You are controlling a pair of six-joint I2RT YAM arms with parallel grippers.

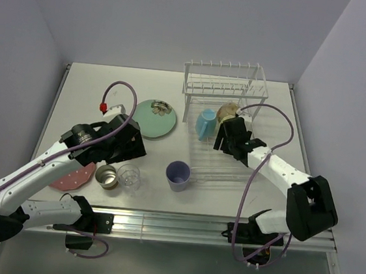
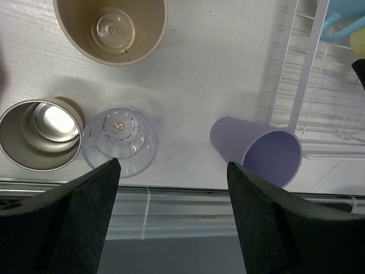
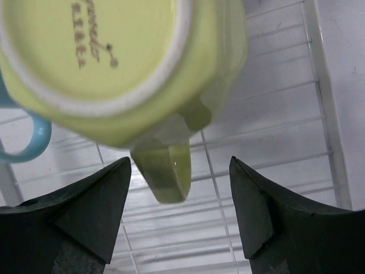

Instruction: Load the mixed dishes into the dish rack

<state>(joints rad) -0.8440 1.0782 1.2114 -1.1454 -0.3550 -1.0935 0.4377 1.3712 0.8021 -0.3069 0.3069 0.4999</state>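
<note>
The white wire dish rack (image 1: 230,89) stands at the back right. A blue cup (image 1: 205,123) and a yellow cup (image 1: 227,111) lie in its lower basket. My right gripper (image 1: 224,140) is open over the basket. In the right wrist view the yellow cup (image 3: 114,63) shows its base, and its handle (image 3: 168,171) hangs between my open right gripper's (image 3: 179,211) fingers, touching neither. My left gripper (image 2: 171,228) is open and empty above the table's front edge, between the clear glass (image 2: 120,140) and the lavender cup (image 2: 259,151). The steel cup (image 2: 40,134) and tan cup (image 2: 111,28) stand nearby.
A mint-green plate (image 1: 153,119) with a flower pattern on it lies left of the rack. A pink plate (image 1: 74,176) lies at the front left, partly under my left arm. The lavender cup (image 1: 178,174) stands just in front of the rack's corner.
</note>
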